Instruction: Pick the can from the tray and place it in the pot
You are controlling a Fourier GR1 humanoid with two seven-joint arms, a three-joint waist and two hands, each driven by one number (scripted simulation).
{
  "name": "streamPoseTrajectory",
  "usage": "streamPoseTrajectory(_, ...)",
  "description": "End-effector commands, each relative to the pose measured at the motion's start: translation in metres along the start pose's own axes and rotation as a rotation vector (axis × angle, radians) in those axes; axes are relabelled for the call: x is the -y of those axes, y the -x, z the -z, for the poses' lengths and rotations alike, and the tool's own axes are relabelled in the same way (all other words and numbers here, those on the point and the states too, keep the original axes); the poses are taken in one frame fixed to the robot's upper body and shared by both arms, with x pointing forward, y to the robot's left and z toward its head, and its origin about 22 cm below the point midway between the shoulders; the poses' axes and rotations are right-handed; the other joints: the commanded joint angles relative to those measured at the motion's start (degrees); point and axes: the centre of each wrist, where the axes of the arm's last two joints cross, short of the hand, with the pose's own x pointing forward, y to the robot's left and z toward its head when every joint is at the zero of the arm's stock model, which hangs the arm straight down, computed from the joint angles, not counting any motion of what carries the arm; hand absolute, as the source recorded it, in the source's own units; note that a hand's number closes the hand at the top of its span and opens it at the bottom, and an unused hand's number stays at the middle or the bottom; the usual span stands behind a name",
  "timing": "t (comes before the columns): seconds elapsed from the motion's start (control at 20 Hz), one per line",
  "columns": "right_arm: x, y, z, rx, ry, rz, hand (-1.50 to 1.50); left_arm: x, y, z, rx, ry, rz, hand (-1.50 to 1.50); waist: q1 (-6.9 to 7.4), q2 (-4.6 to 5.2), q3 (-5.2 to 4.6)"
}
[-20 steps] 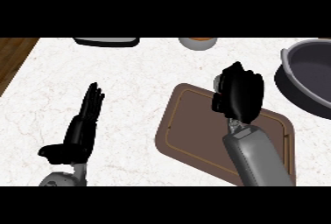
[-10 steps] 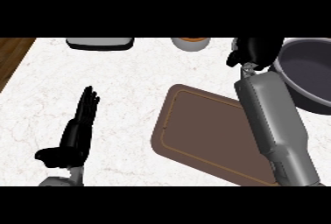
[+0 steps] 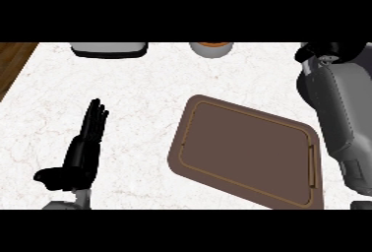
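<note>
Marble, white with faint veins, makes up the counter (image 3: 145,123), which fills nearly the whole head view. A strip of dark wood (image 3: 13,64) shows past its upper left corner. At the far edge sit a low grey and black thing (image 3: 109,49) and, to its right, a small round grey vessel (image 3: 212,49) with orange on top; both are cut off by the view's edge.

A brown tray (image 3: 247,152) with rounded corners and a thin lighter line inside its rim lies right of centre, turned at a slant.

The left hand (image 3: 83,147) rests at the lower left, well apart from the tray, fingers straight and pointing away, thumb out to the side, with nothing in it.

The right forearm (image 3: 341,113) runs up the right edge, beside the tray, to the right hand (image 3: 323,51) at the top right corner. How that hand stands, and whether it has anything, I cannot tell.

The can shows nowhere, so its look and place cannot be told.
</note>
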Motion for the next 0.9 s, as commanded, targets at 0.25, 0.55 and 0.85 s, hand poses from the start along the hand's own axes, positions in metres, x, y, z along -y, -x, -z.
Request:
streamPoseTrajectory(0.25,-0.015,0.084,0.041,-0.076,0.008,-0.021,1.50,0.008,-0.011,0.005,-0.005,-0.002,-0.001,0.00,-0.20,-0.06,0.03)
streamPoseTrajectory(0.55,-0.026,0.133,0.056,-0.080,-0.108,0.004,1.50,0.005,0.004,0.013,0.003,0.005,0.001,0.00,0.11,0.30,0.05)
streamPoseTrajectory(0.85,-0.043,0.187,0.053,-0.150,-0.225,-0.004,1.50,-0.003,0.000,0.007,0.009,0.030,-0.016,0.00,1.48,0.79,0.15)
